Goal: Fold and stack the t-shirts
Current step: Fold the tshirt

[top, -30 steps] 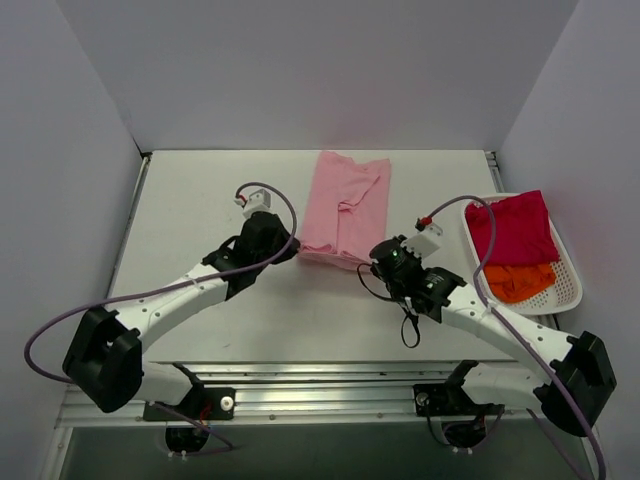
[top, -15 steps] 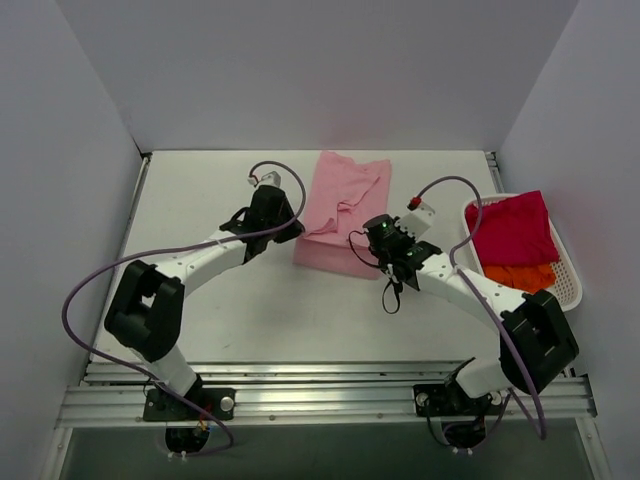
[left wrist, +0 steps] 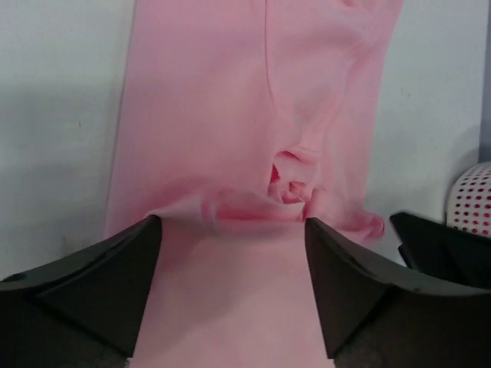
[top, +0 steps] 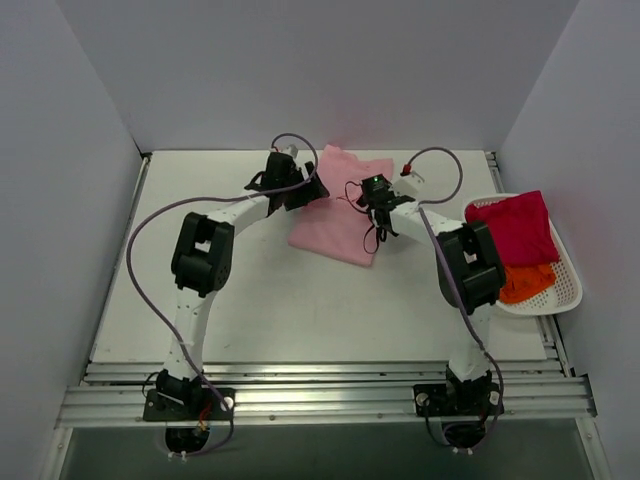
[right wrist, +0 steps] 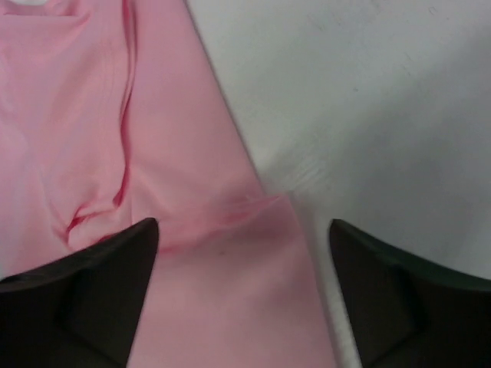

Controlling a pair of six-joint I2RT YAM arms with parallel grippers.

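Folded pink t-shirt (top: 335, 225) lies flat; magenta shirt (top: 512, 228) and orange shirt (top: 520, 283) fill basket (top: 566, 291).

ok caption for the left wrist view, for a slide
Open left gripper above the folded-over light pink t-shirt on the white table.

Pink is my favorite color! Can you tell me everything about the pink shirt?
The pink shirt is light pink and looks like soft cloth. It lies flat on the white table, near the back middle, folded into a long strip. A top layer ends in a crosswise edge, with a small bunch of wrinkles there. The left claw and right claw hang open over that edge, one at each side. Whether they touch the cloth is unclear.
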